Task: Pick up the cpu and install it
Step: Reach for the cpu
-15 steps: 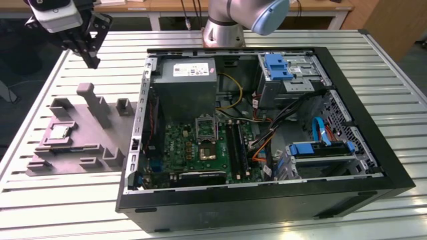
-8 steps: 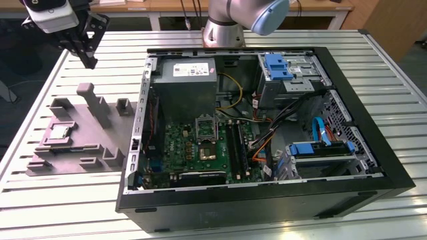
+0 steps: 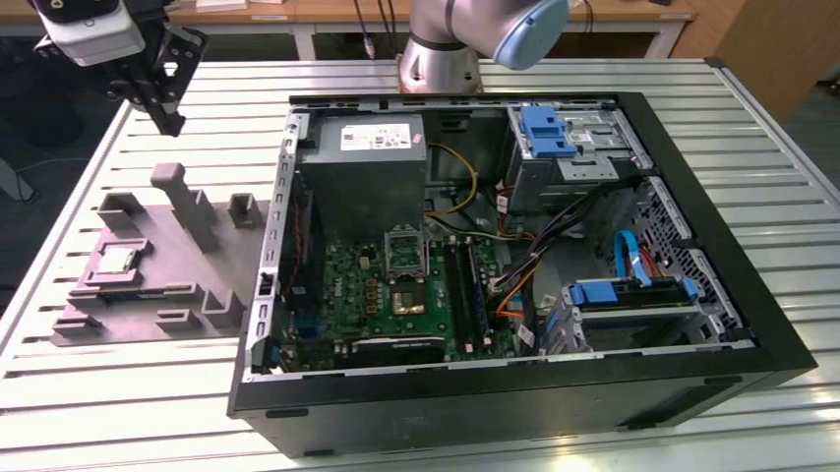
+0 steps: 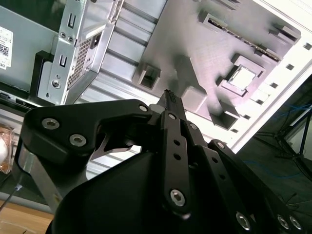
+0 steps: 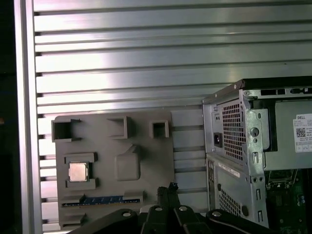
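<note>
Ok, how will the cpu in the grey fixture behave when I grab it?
The cpu looks thin, flat and stiff, so it is probably light and won't flex. Its smooth metal top may be slippery. It sits in a recess of the grey fixture, so it likely won't slide when nudged.

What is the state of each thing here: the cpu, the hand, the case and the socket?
cpu: lying flat in its pocket on the grey fixture, not held.
hand: shut, empty, in the air apart from the fixture.
case: lying on its side on the table, open.
socket: no cpu in it.
</note>
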`<state>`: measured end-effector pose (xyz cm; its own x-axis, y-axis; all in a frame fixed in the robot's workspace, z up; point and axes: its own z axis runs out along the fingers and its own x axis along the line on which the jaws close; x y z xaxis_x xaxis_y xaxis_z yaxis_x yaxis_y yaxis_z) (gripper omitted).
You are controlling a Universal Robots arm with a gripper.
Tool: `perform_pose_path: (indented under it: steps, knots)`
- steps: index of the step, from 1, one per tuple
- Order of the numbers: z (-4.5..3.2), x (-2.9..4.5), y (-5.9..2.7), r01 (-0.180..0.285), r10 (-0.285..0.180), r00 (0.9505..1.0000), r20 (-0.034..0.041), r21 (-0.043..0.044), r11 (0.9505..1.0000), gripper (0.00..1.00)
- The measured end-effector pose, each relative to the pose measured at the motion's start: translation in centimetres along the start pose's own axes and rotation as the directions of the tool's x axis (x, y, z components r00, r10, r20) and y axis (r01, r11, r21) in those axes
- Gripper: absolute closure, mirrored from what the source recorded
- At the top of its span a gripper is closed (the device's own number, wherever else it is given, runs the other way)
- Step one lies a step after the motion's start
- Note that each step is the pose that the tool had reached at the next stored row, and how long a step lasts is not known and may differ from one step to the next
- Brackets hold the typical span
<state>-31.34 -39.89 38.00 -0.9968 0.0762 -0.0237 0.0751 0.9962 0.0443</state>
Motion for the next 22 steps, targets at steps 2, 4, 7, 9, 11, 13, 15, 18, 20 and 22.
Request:
perform_pose_path:
  steps: [2,4,7,9,11,13,15,18,20,22]
  knots:
    - [0.0,0.15,-0.01,0.0,0.0,1.0,0.0,0.0,1.0,0.89]
    - [0.01,0.33,-0.03,0.0,0.0,1.0,-0.0001,0.0,1.0,0.89]
    - [0.02,0.59,-0.05,0.0,0.0,1.0,0.0,0.0,1.0,0.89]
    - [0.03,0.75,-0.06,0.0,0.0,1.0,0.0,0.0,1.0,0.89]
    - [0.04,0.91,-0.07,0.0,0.0,1.0,0.0,0.0,1.0,0.89]
    - [0.04,1.07,-0.08,0.0,0.0,1.0,0.0,0.0,1.0,0.89]
    - [0.05,1.23,-0.1,0.0,0.0,1.0,0.0,0.0,1.0,0.89]
    - [0.05,1.42,-0.11,0.0,0.0,1.0,0.0,0.0,1.0,0.89]
    - [0.06,1.57,-0.12,0.0,0.0,1.0,0.0,0.0,1.0,0.89]
    - [0.06,1.75,-0.14,0.0,0.0,1.0,0.0,0.0,1.0,0.89]
